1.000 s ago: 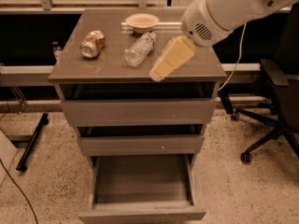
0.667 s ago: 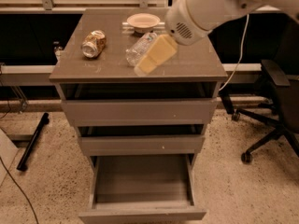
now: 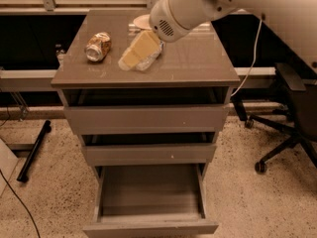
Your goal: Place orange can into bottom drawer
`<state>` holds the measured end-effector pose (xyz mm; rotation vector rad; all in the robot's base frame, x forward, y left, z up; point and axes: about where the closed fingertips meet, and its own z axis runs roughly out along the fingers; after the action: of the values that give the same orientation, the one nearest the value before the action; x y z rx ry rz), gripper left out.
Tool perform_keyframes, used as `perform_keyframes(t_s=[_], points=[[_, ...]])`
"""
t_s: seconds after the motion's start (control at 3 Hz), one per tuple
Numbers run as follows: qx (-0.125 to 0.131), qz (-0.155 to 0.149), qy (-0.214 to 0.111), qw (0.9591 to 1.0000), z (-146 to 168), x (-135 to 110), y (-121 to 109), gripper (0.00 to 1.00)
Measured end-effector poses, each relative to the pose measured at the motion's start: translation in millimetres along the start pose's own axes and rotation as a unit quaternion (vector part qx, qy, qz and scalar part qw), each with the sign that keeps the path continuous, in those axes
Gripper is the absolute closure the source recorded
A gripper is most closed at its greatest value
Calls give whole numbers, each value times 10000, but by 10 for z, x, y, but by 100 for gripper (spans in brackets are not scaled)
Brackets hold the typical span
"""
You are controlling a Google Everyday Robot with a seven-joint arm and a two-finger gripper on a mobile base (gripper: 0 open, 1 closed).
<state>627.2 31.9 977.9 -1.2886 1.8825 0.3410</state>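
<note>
The orange can (image 3: 97, 46) lies on its side at the left of the grey-brown cabinet top (image 3: 198, 63), its silver round end facing front-left. My gripper (image 3: 130, 57), beige below a white wrist, reaches down from the upper right to the middle of the top, just right of the can and apart from it. It partly covers a clear plastic bottle. The bottom drawer (image 3: 148, 190) is pulled out wide open, and its grey floor holds nothing.
The clear plastic bottle (image 3: 151, 58) lies behind the gripper. A pale plate (image 3: 140, 21) sits at the back of the top. The two upper drawers (image 3: 146, 118) stand slightly ajar. An office chair (image 3: 290, 123) stands to the right and a black stand leg (image 3: 32, 150) to the left.
My arm has swung left across the cabinet top, from the right side to over the bottle, close to the can. The can, bottle and drawers have not moved.
</note>
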Motion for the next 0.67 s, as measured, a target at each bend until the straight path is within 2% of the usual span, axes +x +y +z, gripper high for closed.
perform_keyframes(t_s=[0.33,0.67], points=[[-273,183,-355,9988,486,-213,-98,0],[-254,231,-373,9987,504,-204,-103,0]])
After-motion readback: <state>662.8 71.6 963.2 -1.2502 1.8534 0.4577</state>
